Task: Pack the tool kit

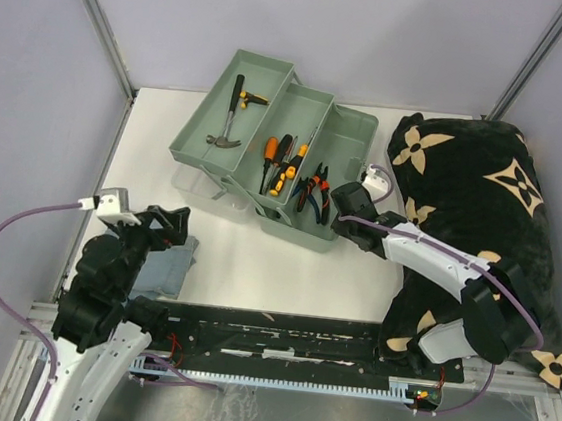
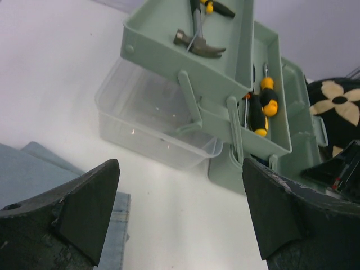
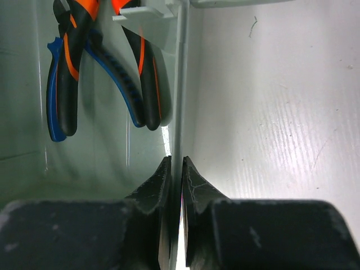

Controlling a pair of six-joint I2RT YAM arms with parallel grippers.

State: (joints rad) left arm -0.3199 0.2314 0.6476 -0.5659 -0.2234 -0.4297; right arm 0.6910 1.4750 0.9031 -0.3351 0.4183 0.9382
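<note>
While the right gripper (image 3: 175, 169) pinches the thin side wall of the toolbox (image 1: 351, 143), one finger sits inside the compartment and the other outside over the white table (image 1: 285, 271). Its jaws are drawn almost together with only that wall between them. The grip falls near the toolbox's 5 o'clock corner in the overhead view. The pale green toolbox stands folded open toward 12 o'clock on the table, its trays stepped out on a slant from 10 o'clock to 4 o'clock. A hammer (image 1: 233, 115) lies in the outermost tray at the 10 o'clock end. Orange and black screwdrivers (image 1: 281, 165) lie side by side in the middle tray. Two pliers (image 1: 313, 189), one with blue and black handles and one with orange and black, lie in the deep compartment just inside the gripped wall. A clear tray (image 2: 152, 124) sits below the hammer tray, on the toolbox's 7 o'clock side. The left gripper (image 1: 173, 229) is at about 8 o'clock on the table, well apart from the toolbox. Its fingers (image 2: 84, 214) are spread wide and hold nothing. A folded grey-blue cloth (image 1: 169, 269) lies under it. A black blanket (image 1: 484, 192) with beige flower marks is heaped at 3 o'clock, and the right arm reaches from in front of it across to the toolbox.
</note>
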